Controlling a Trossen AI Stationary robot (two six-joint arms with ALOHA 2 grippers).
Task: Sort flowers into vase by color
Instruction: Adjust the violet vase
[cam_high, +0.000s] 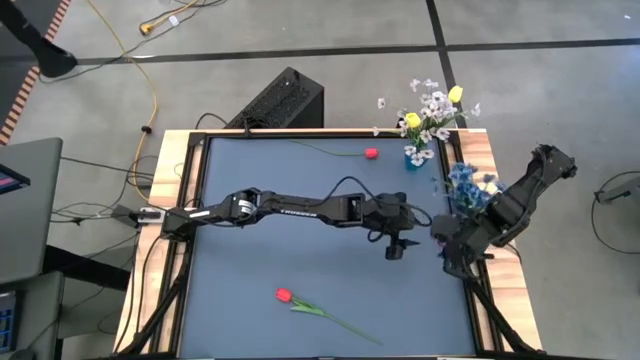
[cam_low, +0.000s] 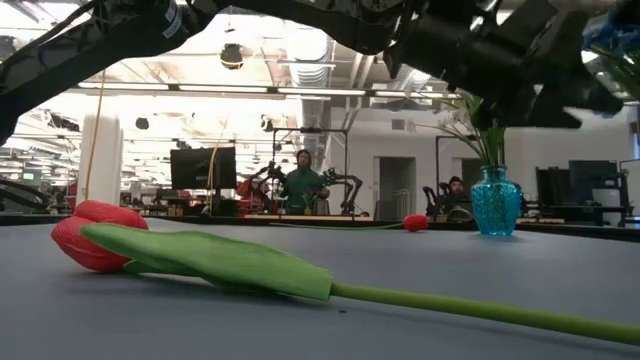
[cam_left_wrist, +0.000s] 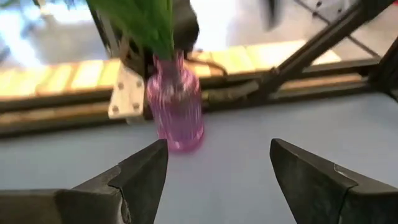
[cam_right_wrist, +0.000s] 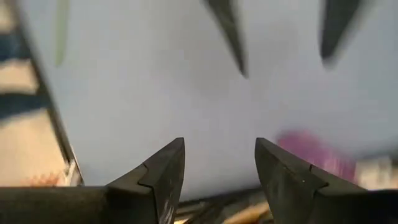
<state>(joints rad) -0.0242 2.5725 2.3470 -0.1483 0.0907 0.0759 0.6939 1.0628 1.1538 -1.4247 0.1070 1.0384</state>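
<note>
A red tulip lies on its side near the table's near edge, with its green stem trailing right; it is also close in the low view. A second red tulip lies by the far edge. A blue vase at the far right corner holds white and yellow flowers. A pink vase holds green stems, and blue flowers stand at the right edge. My left gripper hangs open, facing the pink vase and short of it. My right gripper is open by the right edge.
The table's wooden rim and black frame rails border the blue mat. My two grippers are close together at the mat's right side. The mat's middle and left hold nothing but the two red tulips, with the left arm above. People sit in the room beyond.
</note>
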